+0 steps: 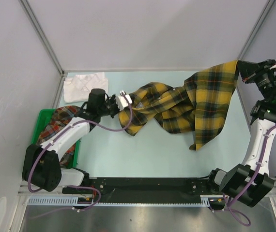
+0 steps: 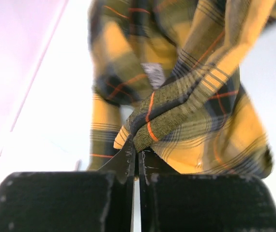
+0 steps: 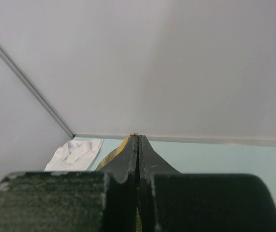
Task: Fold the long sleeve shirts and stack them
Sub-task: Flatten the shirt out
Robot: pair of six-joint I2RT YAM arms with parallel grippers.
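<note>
The yellow-and-black plaid shirt [image 1: 191, 104] hangs twisted above the pale green table [image 1: 143, 154], stretched between both grippers. My left gripper [image 1: 128, 107] is shut on a bunched fold at the shirt's left end; in the left wrist view the fold [image 2: 176, 108] sits pinched at the gripper's [image 2: 138, 149] tips. My right gripper [image 1: 239, 71] is raised at the back right, shut on the shirt's upper corner, and a sliver of yellow cloth [image 3: 110, 155] shows beside the gripper's [image 3: 138, 137] closed tips. A folded white shirt [image 1: 84, 86] [image 3: 77, 153] lies at the back left. A red-orange plaid shirt [image 1: 56, 124] is crumpled in the bin.
A green plastic bin [image 1: 40, 117] stands at the table's left edge, under my left arm. Grey enclosure walls [image 1: 143, 34] close in the back and both sides. A black rail [image 1: 143, 186] carries the arm bases along the near edge.
</note>
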